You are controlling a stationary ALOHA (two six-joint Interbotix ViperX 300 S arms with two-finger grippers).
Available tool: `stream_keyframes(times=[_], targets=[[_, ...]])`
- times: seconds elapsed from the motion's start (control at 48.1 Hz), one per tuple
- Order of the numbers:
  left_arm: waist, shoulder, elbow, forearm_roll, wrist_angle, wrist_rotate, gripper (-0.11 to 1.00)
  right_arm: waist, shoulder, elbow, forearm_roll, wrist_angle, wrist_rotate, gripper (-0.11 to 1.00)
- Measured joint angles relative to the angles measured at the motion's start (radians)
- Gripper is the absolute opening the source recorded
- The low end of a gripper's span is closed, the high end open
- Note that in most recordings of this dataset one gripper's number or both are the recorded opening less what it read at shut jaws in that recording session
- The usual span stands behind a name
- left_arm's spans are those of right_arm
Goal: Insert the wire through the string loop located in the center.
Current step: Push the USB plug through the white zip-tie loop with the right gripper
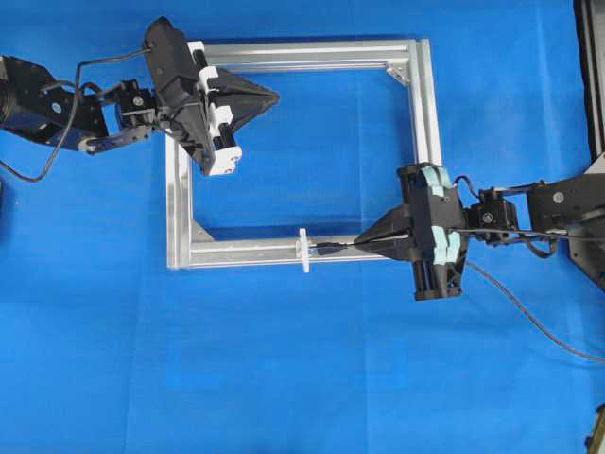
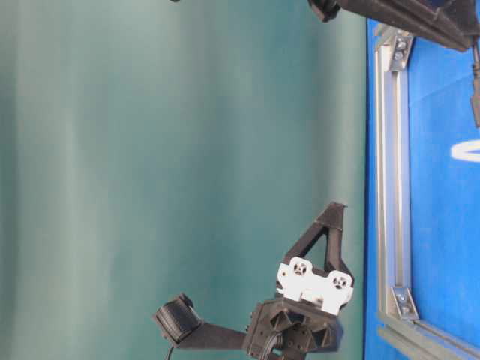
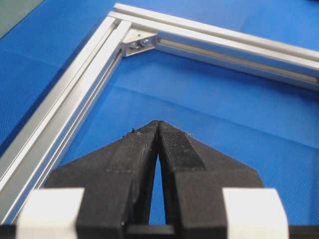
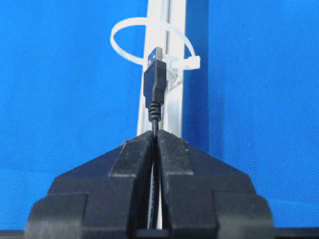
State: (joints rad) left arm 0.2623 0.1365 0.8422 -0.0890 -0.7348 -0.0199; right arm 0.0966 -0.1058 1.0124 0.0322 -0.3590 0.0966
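Note:
The wire's black plug [image 1: 327, 250] points left along the silver frame's lower bar, a short way right of the white string loop [image 1: 303, 251]. My right gripper [image 1: 360, 244] is shut on the wire just behind the plug. In the right wrist view the plug [image 4: 155, 79] stands straight ahead of the shut gripper [image 4: 156, 133], its tip in front of the loop [image 4: 191, 62] on the bar; I cannot tell whether it is inside the ring. My left gripper [image 1: 275, 96] is shut on nothing and hovers inside the frame's upper left part, its tips [image 3: 158, 123] pressed together.
The aluminium frame [image 1: 180, 203] lies flat on the blue cloth, with corner brackets [image 3: 140, 43] inside its corners. The wire's slack [image 1: 529, 314] trails off to the lower right behind the right arm. A dark object edges the top right [image 1: 594, 66].

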Motion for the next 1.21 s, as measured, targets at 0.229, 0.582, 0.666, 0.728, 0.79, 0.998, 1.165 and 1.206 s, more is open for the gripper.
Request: stream_keyframes(times=[0.229, 0.582, 0.666, 0.728, 0.79, 0.998, 1.165, 1.206], targets=[[0.0, 0.0, -0.002, 0.0, 0.0, 0.0, 0.0, 0.002, 0.0, 0.002, 0.0, -0.003, 0.0, -0.02], [0.0, 0.0, 0.0, 0.0, 0.0, 0.0, 0.0, 0.0, 0.002, -0.005, 0.0, -0.02, 0.0, -0.02], [0.0, 0.0, 0.0, 0.0, 0.0, 0.0, 0.0, 0.0, 0.011, -0.018, 0.0, -0.025, 0.0, -0.02], [0.0, 0.0, -0.002, 0.0, 0.0, 0.0, 0.0, 0.0, 0.021, -0.029, 0.0, -0.026, 0.0, -0.02], [0.0, 0.0, -0.002, 0.0, 0.0, 0.0, 0.0, 0.0, 0.034, -0.041, 0.0, -0.026, -0.002, -0.02], [0.0, 0.0, -0.002, 0.0, 0.0, 0.0, 0.0, 0.0, 0.092, -0.097, 0.0, -0.028, 0.0, -0.02], [0.0, 0.0, -0.002, 0.0, 0.0, 0.0, 0.0, 0.0, 0.129, -0.143, 0.0, -0.028, 0.0, -0.02], [0.0, -0.002, -0.002, 0.0, 0.0, 0.0, 0.0, 0.0, 0.137, -0.152, 0.0, -0.028, 0.0, -0.02]])
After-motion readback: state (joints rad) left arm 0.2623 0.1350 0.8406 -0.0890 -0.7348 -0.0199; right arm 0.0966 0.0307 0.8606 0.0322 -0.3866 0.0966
